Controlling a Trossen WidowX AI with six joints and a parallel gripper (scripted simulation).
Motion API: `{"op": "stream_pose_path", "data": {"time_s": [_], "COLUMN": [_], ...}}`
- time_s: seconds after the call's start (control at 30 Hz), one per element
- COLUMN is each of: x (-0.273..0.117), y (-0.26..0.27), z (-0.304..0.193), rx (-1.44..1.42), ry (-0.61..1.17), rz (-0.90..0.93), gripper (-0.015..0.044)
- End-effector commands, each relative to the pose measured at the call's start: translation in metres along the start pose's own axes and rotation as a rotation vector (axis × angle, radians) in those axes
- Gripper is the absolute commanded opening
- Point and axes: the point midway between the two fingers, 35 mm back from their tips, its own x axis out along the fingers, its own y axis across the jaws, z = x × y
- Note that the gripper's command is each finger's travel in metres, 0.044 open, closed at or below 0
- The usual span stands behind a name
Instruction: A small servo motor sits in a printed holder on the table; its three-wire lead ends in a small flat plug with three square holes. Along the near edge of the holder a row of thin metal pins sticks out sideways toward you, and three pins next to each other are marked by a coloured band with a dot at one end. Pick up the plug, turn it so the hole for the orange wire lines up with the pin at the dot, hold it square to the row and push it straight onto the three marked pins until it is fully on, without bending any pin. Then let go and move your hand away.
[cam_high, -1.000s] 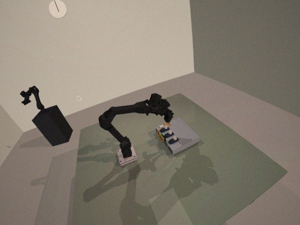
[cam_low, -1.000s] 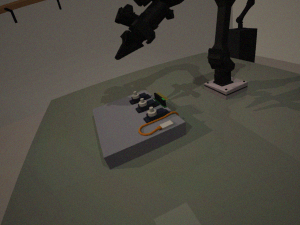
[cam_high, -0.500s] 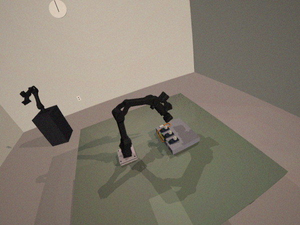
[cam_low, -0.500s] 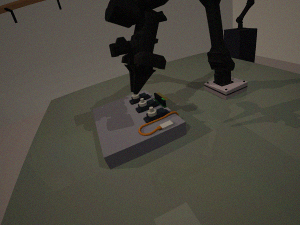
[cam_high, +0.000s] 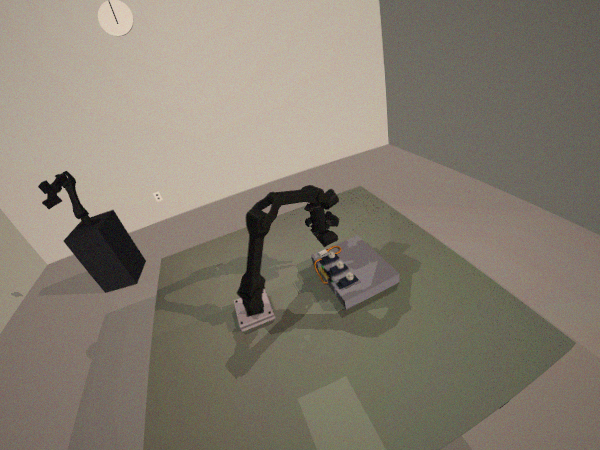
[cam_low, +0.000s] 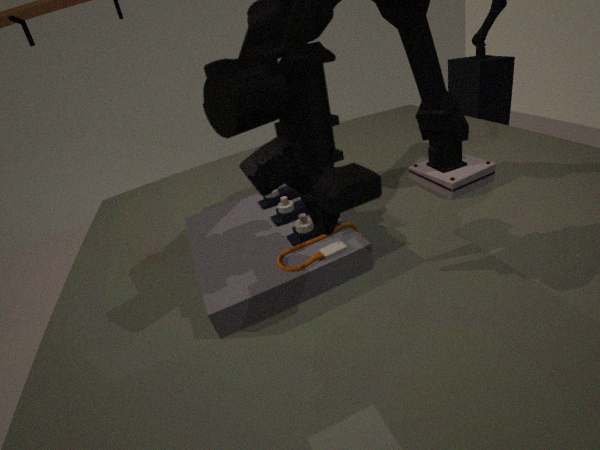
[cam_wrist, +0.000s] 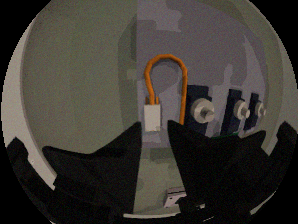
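The small white plug (cam_high: 323, 253) (cam_low: 333, 249) (cam_wrist: 152, 117) lies flat on the grey holder (cam_high: 375, 275) (cam_low: 250, 267) (cam_wrist: 210, 45), near one end. Its orange lead (cam_low: 288, 269) (cam_wrist: 166, 56) loops back toward the nearest servo (cam_high: 330, 256) (cam_low: 303, 227) (cam_wrist: 202, 111). My gripper (cam_high: 327, 242) (cam_low: 328, 231) (cam_wrist: 154, 125) points down above this end of the holder, open by a narrow gap. In the wrist view the plug shows just beyond the gap between the fingertips, with nothing held. A green edge (cam_wrist: 231, 134) shows behind the right finger; the pins, coloured band and dot cannot be made out.
Two more servos (cam_high: 340, 265) (cam_high: 350, 276) (cam_wrist: 242, 109) (cam_wrist: 260, 109) stand in a row beside the nearest one. The arm's pale base plate (cam_high: 243, 321) (cam_low: 452, 186) (cam_wrist: 174, 196) is on the green mat (cam_high: 425, 340). A black box (cam_high: 105, 250) (cam_low: 480, 90) with another arm stands far off.
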Motion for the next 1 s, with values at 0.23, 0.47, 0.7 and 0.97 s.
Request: {"op": "stream_pose_path", "data": {"time_s": [0.23, 0.47, 0.7, 0.97], "x": [0.024, 0.028, 0.038, 0.040], "y": [0.000, 0.000, 0.000, 0.000], "z": [-0.002, -0.002, -0.002, -0.002], "rx": [0.004, 0.004, 0.004, 0.004], "ry": [0.021, 0.021, 0.021, 0.021], "rz": [-0.016, -0.016, -0.016, -0.016], "gripper": [0.0115, 0.0115, 0.0115, 0.0023]}}
